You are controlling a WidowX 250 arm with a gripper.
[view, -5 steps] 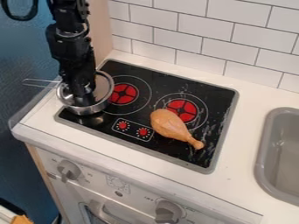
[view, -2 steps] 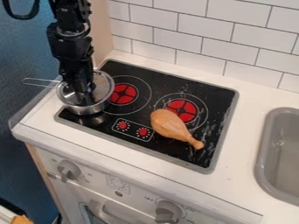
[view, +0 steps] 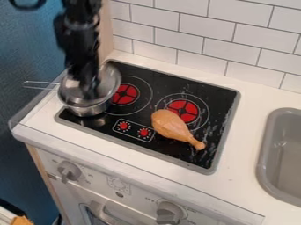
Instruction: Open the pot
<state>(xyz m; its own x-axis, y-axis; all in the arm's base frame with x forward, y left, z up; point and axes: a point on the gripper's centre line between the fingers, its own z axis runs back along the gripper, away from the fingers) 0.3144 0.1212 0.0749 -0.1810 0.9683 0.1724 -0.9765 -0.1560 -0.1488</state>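
Now the gripper [view: 92, 91] is over the pot [view: 88, 110], its jaws closed on the lid [view: 109, 82], which sits tilted and partly raised above the pot's rim. The pot stands on the cooktop [view: 162, 83], wire handle [view: 38, 84] pointing outward. A toy drumstick [view: 171, 125] lies apart from the pot; the sink [view: 266, 149] is farther from it.

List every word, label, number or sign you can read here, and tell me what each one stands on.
No word or number is legible.
Marks beside the left knob on the oven front: too small to read.
Marks around the right knob: too small and blurred to read.
Printed design between the knobs: too blurred to read.
Cooktop: two red dial symbols with ticks around them, no legible text.
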